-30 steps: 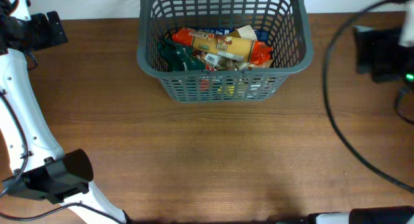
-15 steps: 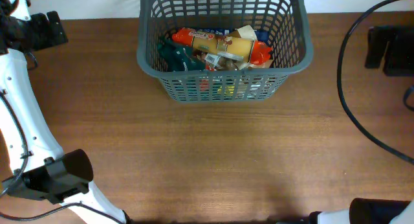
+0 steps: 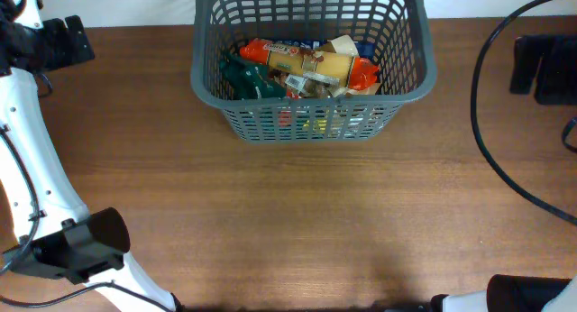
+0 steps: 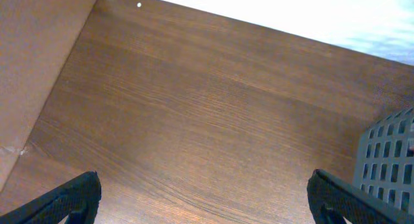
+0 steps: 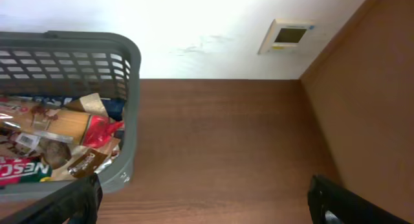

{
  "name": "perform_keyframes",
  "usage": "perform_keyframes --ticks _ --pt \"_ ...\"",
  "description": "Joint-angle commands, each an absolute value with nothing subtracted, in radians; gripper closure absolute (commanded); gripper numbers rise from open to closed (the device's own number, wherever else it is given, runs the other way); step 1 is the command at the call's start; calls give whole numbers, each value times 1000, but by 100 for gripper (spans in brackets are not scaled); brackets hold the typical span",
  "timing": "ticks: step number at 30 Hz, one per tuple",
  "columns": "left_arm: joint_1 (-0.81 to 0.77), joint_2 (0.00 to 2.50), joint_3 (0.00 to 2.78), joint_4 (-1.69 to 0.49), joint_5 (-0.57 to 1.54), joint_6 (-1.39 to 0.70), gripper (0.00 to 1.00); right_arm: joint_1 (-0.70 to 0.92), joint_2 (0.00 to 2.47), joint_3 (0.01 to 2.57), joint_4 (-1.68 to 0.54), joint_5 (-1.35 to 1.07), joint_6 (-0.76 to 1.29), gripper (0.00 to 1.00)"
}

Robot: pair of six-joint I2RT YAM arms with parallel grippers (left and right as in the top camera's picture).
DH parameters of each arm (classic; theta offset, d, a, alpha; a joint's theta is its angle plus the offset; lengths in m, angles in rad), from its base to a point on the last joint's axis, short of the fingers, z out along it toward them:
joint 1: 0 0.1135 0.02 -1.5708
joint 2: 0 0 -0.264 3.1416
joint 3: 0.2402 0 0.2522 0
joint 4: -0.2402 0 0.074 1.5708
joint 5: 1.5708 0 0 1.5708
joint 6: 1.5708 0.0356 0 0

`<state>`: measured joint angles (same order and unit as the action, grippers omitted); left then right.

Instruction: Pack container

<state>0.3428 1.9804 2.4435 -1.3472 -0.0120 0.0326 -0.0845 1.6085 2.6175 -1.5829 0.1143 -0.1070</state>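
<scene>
Container (image 3: 308, 124): dark grey slotted basket, far centre of counter (image 3: 297, 222). Holds orange-and-yellow packet (image 3: 311, 64), dark green packet (image 3: 245, 78) and other packets. Left tool (image 4: 206, 199): fingers spread wide, empty, over bare counter. Right tool (image 5: 206, 199): fingers spread wide, empty, high above bare counter, well right of container.

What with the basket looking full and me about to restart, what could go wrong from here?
The long orange-ended packet lies atop the pile in the container; a jolt could spill it. The black cable loops across the right side of the table, where the right arm could snag it.
</scene>
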Motion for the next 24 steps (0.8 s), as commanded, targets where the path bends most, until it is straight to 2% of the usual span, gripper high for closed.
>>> perform_keyframes --ticks 1,6,10,20,24 --pt "350 1982 2439 -1348 -12 22 1 -93 1605 2604 -1583 147 -96 1" --pt "350 1982 2439 -1348 -12 22 1 -93 1527 2531 -1576 147 -100 1" --pt "350 1982 2439 -1348 -12 22 1 -93 1382 2337 -1485 138 -95 1" --pt "350 1982 2439 -1348 -12 22 1 -92 796 1367 -936 -6 -96 1" --pt "350 1982 2439 -1348 -12 22 1 -92 596 1032 -810 -62 -96 1"
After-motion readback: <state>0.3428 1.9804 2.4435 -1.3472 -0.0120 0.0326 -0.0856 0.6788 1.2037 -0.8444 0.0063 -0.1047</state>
